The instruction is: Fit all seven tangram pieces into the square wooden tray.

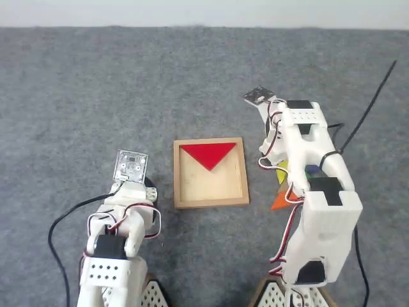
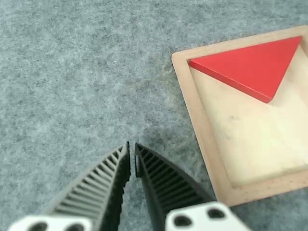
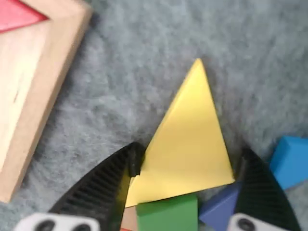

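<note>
Left pincer [image 2: 131, 147]: jaws pressed together, nothing between them, tips low over the grey mat [image 2: 72, 72]. The square wooden tray [image 2: 192, 103] sits ahead of those tips and off to the side toward the other arm, near but not touching. The red triangle [image 2: 250, 67] lies flat inside it. Its long edge runs along the rim farthest from the left pincer and its apex points at the tray middle. The rest of the floor shows bare wood. Right pincer [image 3: 190, 155]: jaws spread wide, straddling the yellow triangle [image 3: 192, 115]. The tray-side finger [image 3: 113, 183] has its tip right at one edge of the piece. The other finger sits just beside the opposite corner; can't tell if either is actually pressing. The yellow apex points forward, away from the pincer, and its short base faces back toward the wrist. The green piece [image 3: 168, 214] is just behind that base, touching it, between the fingers. The dark blue piece [image 3: 219, 209] is next to the green one, close to the far finger. The light blue piece [image 3: 291, 161] lies outside that far finger, on the side away from the tray. The tray corner lies outside the other finger, apart from the yellow triangle, with mat between them. From above, the tray sits between the two arms. The orange piece [image 1: 281, 202] pokes out from under the right arm [image 1: 319, 211] on the tray side, behind the right pincer toward the base.
</note>
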`<action>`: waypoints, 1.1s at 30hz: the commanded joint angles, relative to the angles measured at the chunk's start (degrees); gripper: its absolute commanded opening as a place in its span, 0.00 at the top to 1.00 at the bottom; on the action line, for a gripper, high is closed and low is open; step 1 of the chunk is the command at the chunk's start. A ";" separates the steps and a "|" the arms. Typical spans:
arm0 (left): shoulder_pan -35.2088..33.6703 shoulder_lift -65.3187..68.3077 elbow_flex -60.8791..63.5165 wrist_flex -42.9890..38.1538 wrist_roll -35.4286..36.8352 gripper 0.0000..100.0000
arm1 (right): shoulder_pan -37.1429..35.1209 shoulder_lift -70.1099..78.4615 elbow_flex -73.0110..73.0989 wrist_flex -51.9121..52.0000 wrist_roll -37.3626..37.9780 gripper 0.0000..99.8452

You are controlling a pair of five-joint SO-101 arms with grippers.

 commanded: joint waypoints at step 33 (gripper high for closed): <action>-0.26 -0.70 -0.48 0.09 0.26 0.99 | 2.68 -7.08 4.13 -0.22 -11.78 0.80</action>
